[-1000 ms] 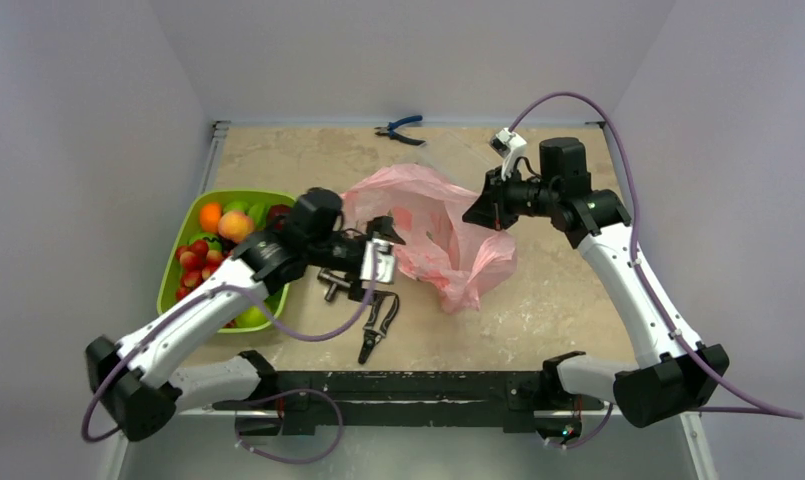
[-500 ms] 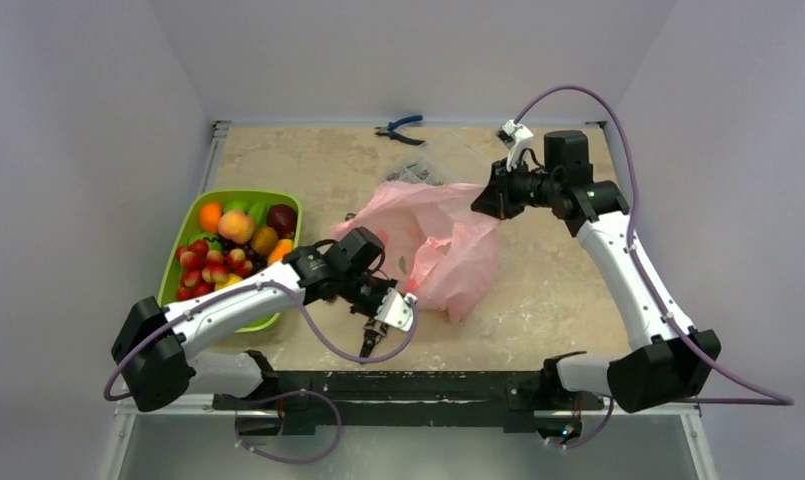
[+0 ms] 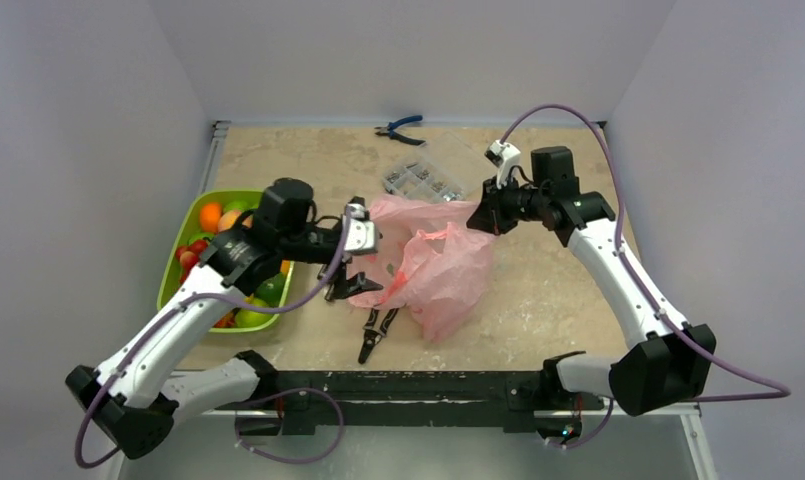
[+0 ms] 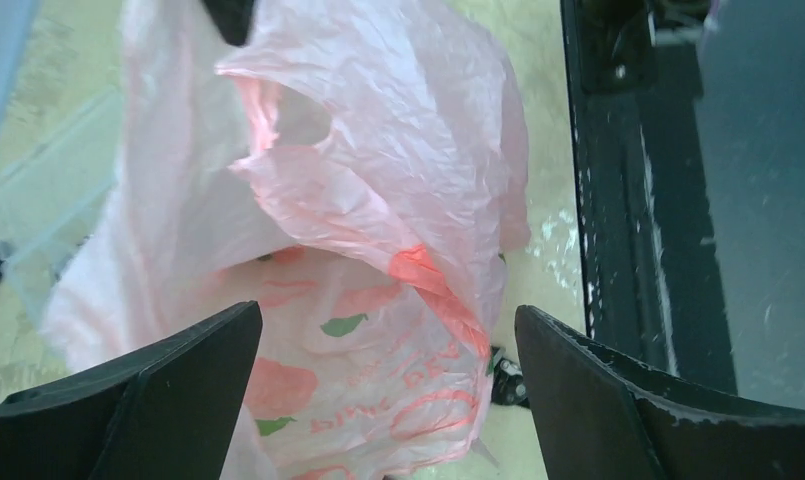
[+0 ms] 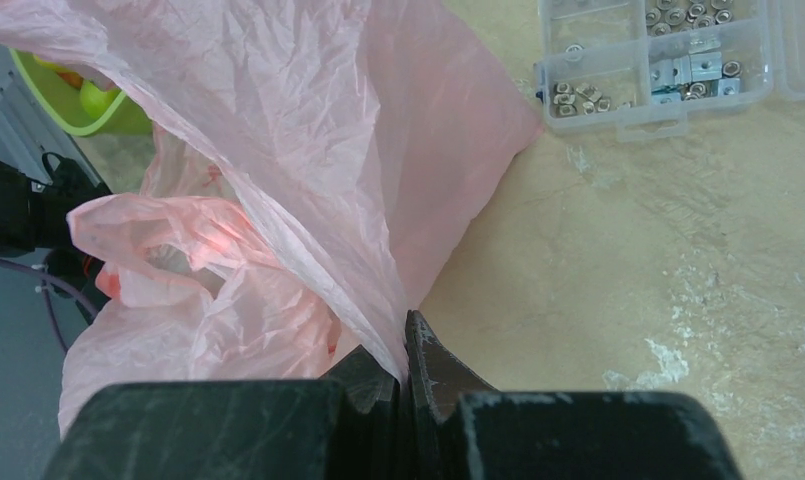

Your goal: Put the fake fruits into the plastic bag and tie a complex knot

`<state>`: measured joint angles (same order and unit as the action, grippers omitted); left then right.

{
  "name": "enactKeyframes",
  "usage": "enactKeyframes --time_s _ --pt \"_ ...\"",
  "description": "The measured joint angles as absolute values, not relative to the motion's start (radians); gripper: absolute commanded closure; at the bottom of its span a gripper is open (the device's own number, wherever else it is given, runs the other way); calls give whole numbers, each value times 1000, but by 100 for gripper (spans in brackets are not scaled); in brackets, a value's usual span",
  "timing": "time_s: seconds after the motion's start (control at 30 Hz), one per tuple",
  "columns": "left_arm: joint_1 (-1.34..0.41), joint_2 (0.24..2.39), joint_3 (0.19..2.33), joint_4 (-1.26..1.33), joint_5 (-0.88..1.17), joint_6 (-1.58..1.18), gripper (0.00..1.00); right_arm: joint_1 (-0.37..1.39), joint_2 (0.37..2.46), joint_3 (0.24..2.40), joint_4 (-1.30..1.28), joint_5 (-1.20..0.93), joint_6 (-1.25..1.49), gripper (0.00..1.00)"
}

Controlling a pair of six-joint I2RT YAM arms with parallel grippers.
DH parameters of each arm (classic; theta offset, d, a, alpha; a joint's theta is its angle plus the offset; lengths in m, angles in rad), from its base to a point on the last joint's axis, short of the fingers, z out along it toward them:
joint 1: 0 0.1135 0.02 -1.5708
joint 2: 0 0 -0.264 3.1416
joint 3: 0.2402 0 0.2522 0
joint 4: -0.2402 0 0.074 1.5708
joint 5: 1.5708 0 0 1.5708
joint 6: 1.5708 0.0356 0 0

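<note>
The pink plastic bag lies crumpled at the table's middle, its mouth lifted. My right gripper is shut on the bag's far right edge; in the right wrist view the film is pinched between the fingertips. My left gripper is open and empty at the bag's left side; the left wrist view shows the bag ahead between the spread fingers. The fake fruits lie in the green tray, partly hidden by my left arm. No knot shows.
The lime-green tray stands at the left. Black pliers lie near the front edge by the bag. A clear parts box sits behind the bag and shows in the right wrist view. Blue pliers lie at the back edge.
My left gripper swung from the bag's near left corner up and back to its left side. My right gripper kept its hold and sank slightly, and the bag's shape changed.
</note>
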<state>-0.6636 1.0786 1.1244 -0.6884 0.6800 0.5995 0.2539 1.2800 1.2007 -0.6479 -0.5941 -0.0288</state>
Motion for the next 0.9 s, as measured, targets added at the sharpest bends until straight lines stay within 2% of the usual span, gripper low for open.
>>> enactKeyframes --time_s 0.17,0.3,0.37,0.43,0.63,0.83,0.87,0.9 --pt "-447 986 1193 -688 783 390 0 255 1261 1186 -627 -593 -19 100" --pt "-174 971 1234 -746 823 313 7 255 1248 1180 -611 -593 1 100" --pt "-131 976 1257 -796 843 320 7 255 1240 1170 -604 -594 17 100" --pt "-187 976 1264 -824 855 334 7 255 1237 1160 -599 -595 35 100" --pt "-529 1066 1266 -738 807 242 10 255 1237 1149 -580 -595 70 100" --pt "-653 1322 1306 -575 618 95 8 255 1234 1145 -569 -595 85 100" --pt "-660 1369 1320 -562 589 74 12 255 1234 1145 -567 -596 87 100" --pt "-665 1412 1337 -558 569 55 25 255 1234 1145 -566 -596 88 100"
